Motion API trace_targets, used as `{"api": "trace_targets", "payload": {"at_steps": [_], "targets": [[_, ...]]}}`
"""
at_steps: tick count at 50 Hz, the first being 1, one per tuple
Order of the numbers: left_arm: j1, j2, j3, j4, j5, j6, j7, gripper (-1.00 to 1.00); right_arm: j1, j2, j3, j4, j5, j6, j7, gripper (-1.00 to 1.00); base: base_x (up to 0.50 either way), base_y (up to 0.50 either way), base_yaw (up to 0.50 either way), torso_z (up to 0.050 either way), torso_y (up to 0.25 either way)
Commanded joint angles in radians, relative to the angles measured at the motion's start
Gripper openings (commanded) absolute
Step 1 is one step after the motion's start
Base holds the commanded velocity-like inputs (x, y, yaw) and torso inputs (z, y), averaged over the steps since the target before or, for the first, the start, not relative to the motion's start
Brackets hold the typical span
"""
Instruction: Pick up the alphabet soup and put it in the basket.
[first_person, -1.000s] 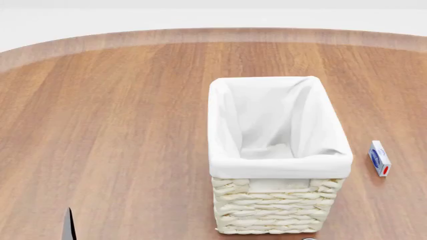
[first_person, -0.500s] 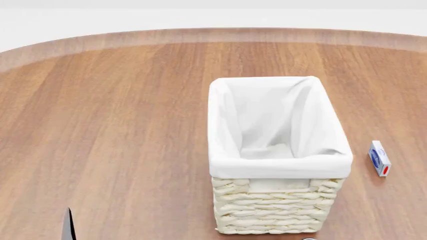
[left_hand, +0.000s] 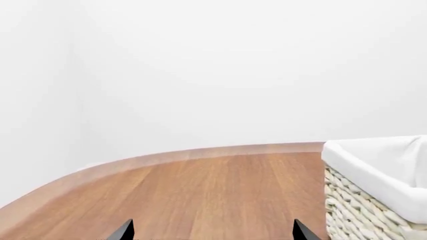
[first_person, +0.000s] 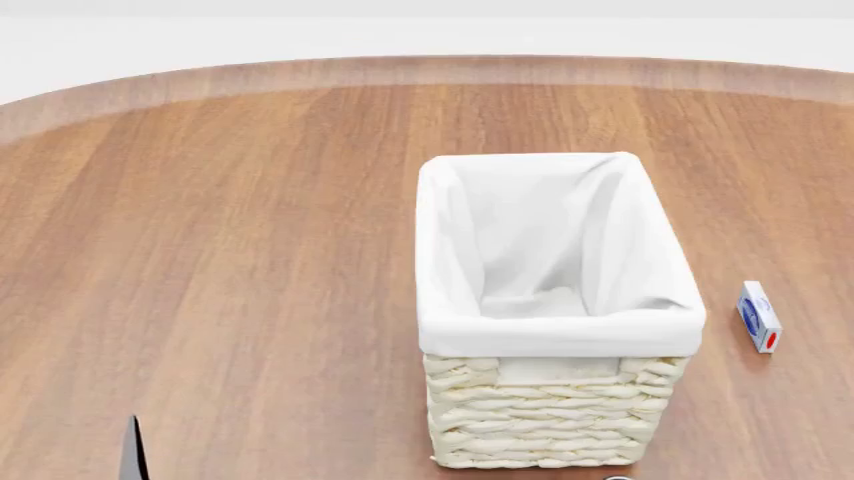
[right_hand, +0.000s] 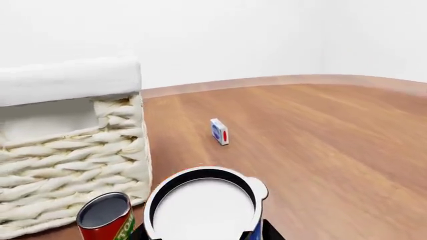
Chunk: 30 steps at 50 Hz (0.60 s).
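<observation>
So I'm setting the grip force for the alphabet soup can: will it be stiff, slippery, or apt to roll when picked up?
The alphabet soup can is probably rigid: its white top sits flat inside a firm round rim. It is held in the right hand, so it likely won't roll unless released. Its smooth, round side may slip in the right hand.

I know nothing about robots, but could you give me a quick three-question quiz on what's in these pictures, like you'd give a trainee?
1. True or false: a can already lies inside the basket.
2. Pick one: what lies on the table to the right of the basket in the head view? A) a small blue-and-white box B) a spoon C) a cup
3. Short answer: in the right wrist view, what colour is the top of the soup can next to the red can?

Key: 1 false; 2 A; 3 white.
</observation>
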Motion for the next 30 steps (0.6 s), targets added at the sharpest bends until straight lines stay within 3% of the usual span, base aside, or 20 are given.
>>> {"api": "trace_targets", "payload": {"at_steps": [1,20,30], "targets": [[0.0,-0.003,0.0,-0.002,-0.007,0.0,-0.003,1.0,-0.076,0.035,-0.006,-0.379,-0.004,0.188,0.093,-1.0,0.0,0.0,0.0,0.0,0.0],[0.0,-0.008,-0.001,-0.007,-0.018,0.007,-0.007,1.0,-0.104,0.176,0.043,-0.866,0.162,0.516,0.246,-1.0,0.0,0.0,0.0,0.0,0.001],[0.0,-0.011,-0.002,-0.005,-0.021,0.007,-0.012,1.0,0.071,0.284,0.002,-1.022,0.207,0.702,0.345,-1.0,0.0,0.0,0.0,0.0,0.001]]}}
